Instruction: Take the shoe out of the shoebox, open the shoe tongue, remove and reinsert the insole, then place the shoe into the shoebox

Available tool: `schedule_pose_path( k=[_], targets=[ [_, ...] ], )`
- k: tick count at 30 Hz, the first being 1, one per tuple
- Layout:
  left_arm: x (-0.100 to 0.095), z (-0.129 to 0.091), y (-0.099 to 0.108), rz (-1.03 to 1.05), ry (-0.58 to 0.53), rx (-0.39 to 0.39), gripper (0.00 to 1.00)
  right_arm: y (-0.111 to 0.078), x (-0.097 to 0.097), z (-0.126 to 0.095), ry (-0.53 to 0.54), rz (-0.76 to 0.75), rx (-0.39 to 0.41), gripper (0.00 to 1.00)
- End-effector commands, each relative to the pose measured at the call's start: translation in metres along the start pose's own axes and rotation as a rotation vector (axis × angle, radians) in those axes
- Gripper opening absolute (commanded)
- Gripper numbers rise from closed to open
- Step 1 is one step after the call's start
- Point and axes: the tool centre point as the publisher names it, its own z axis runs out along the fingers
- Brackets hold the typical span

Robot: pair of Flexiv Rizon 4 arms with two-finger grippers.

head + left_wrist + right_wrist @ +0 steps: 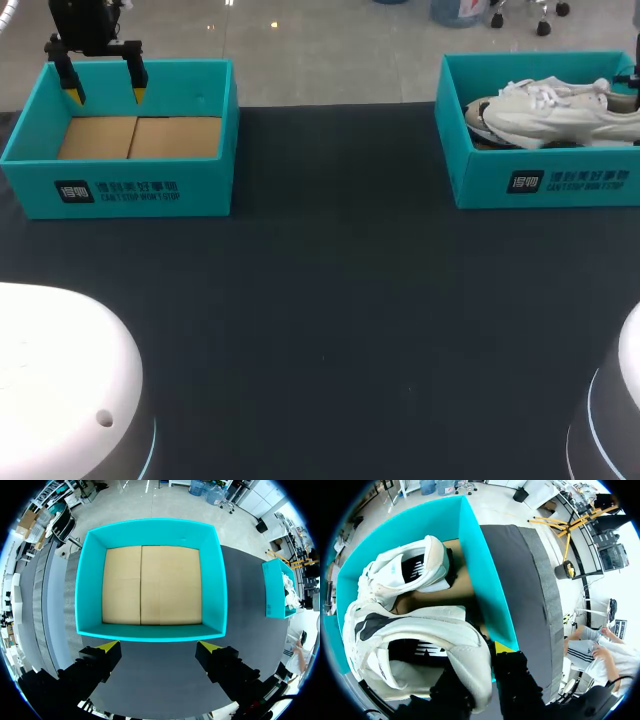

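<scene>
The white shoe (415, 630) lay inside the teal shoebox (480, 580), probably light and soft-sided, its stiffer heel collar the likeliest hold; the right gripper (482, 667) sat there by the shoebox's wall, clamped on the shoe.

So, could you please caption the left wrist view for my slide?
Open left gripper poised over the empty teal shoebox on the dark table.

Robot lab: dark test table (330, 300)
</scene>
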Motion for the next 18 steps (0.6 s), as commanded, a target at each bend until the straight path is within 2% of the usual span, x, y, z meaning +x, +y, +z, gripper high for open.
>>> schedule_pose_path(
  k=[1,10,16,18],
  targets=[
    [0.0,0.0,0.0,0.0,0.0,0.0,1.0,-0.012,-0.007,-0.05,0.014,0.005,-0.016,0.0],
    [0.0,0.0,0.0,0.0,0.0,0.0,1.0,-0.023,-0.009,-0.104,0.03,0.014,-0.032,0.0],
    [0.0,0.0,0.0,0.0,0.0,0.0,1.0,-0.028,-0.002,-0.123,0.039,0.028,-0.052,0.0],
    [0.0,0.0,0.0,0.0,0.0,0.0,1.0,-0.028,-0.002,-0.123,0.039,0.028,-0.052,0.0]
  ],
)
